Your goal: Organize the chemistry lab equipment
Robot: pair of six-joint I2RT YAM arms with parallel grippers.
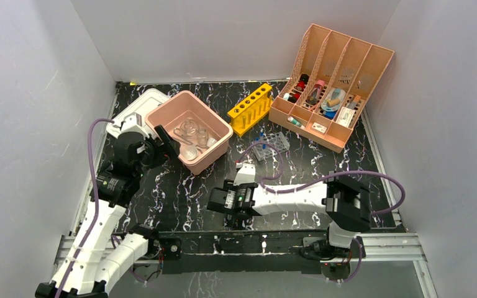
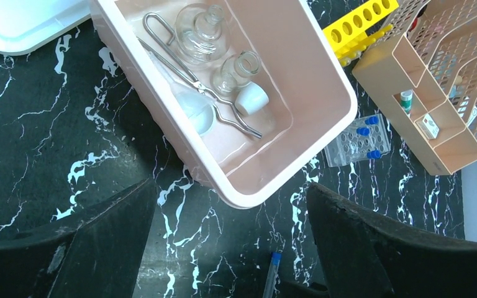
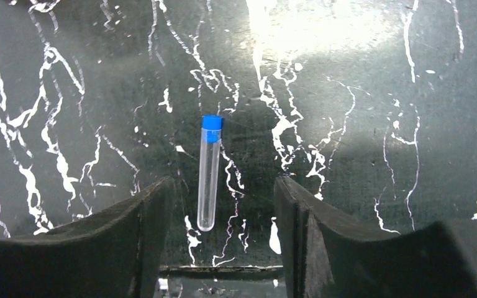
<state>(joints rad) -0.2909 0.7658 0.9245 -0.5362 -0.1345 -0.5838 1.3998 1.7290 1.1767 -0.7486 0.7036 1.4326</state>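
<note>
One yellow rack [image 1: 249,109] btwn pink tub [image 1: 214,153], peach organizer [image 1: 301,129]; blue-cap tube [image 3: 209,171] loose.

The black, white-veined worktop [image 1: 180,186] carries a white lid [image 1: 138,105] at the far left, with a pink tub [image 1: 210,159] just beside it. A yellow rack [image 1: 249,109] stands mid-back, a clear rack [image 1: 271,145] near it, and a peach organizer [image 1: 372,62] at the far right. A blue-capped tube [image 3: 209,172] lies flat near the front.

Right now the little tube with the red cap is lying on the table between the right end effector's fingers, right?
Almost. The cap is blue, not red. The right wrist view shows the tube lying on the table between the fingers of the right end effector.
</note>
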